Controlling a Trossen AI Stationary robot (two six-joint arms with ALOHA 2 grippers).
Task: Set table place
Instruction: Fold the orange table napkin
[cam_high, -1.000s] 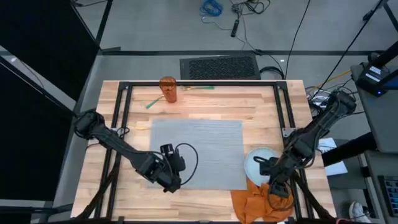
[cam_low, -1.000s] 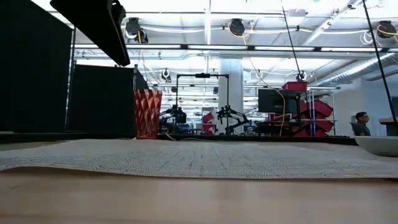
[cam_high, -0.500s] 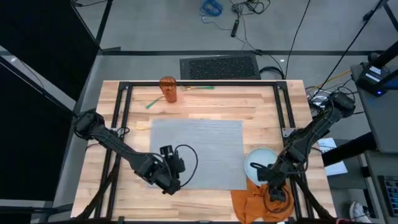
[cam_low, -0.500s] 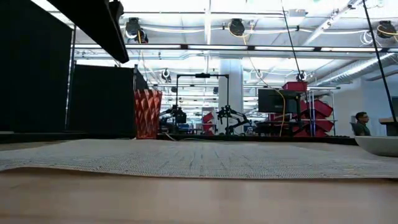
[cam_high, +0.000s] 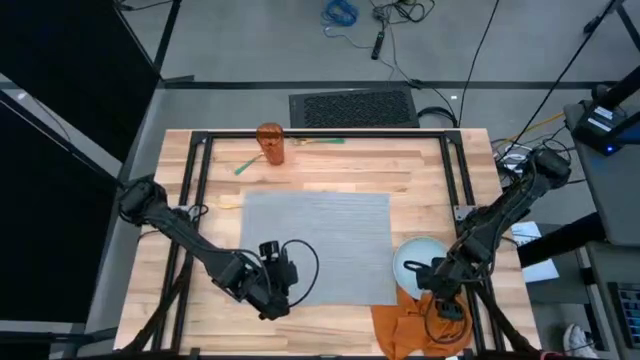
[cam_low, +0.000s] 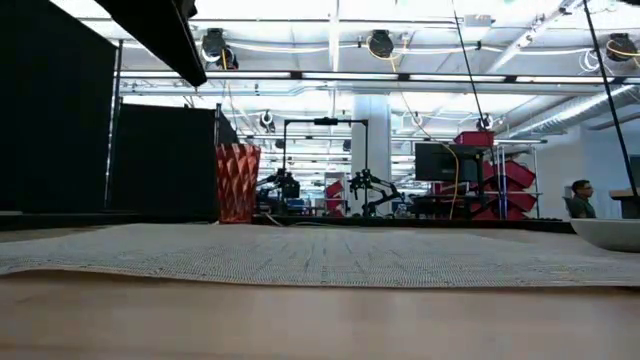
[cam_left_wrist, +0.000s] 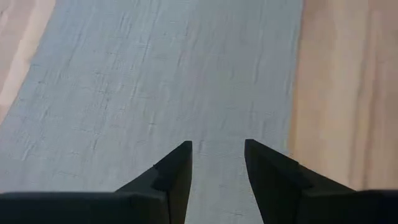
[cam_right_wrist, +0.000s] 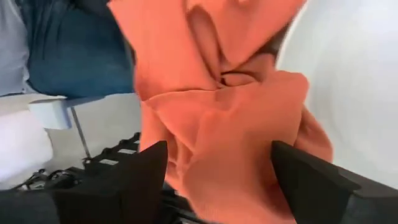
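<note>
My right tool (cam_right_wrist: 214, 171), spread wide around the orange napkin (cam_right_wrist: 230, 118), could drag the plate (cam_high: 417, 262); my left tool (cam_left_wrist: 217, 163) hovers parted, empty.

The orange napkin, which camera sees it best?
The right wrist view shows the orange napkin best: its bunched folds fill the picture between the right gripper fingers. The high view shows it small at the table near edge, partly under the right arm. The low and left wrist views don't show it.
</note>
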